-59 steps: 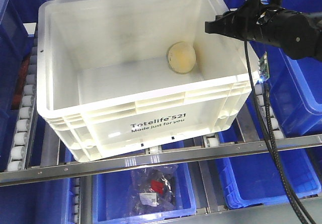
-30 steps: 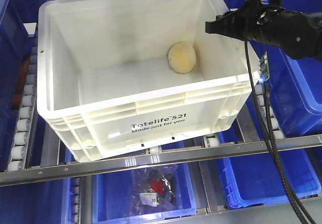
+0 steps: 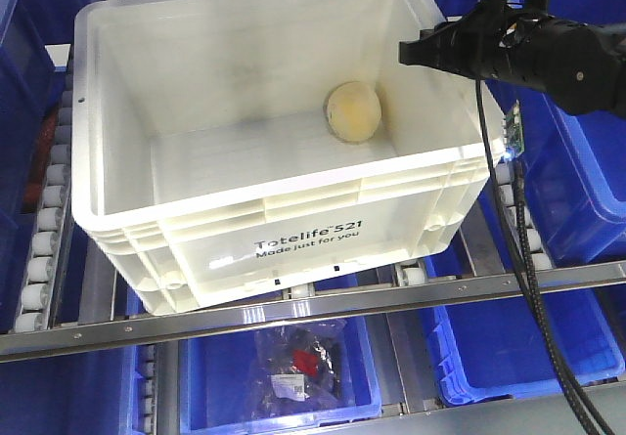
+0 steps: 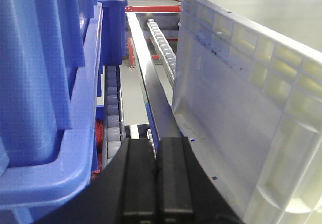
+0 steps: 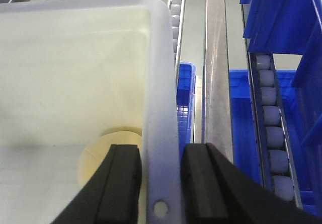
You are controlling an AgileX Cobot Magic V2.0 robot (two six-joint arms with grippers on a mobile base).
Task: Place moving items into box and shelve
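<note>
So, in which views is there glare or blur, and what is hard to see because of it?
Front view: bright light washes out the left wall of the box; the ball stays clear. Left wrist view: the shut left gripper is dark and soft, and the near box corner is blurred. Right wrist view: the right gripper straddling the rim is blurred, and the ball is partly hidden by the rim and gripper.

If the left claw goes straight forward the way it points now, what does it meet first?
Probably nothing close. The left claw, shut, points along the gap between the white box and a blue bin, over the grey rail. Depth is unclear.
</note>
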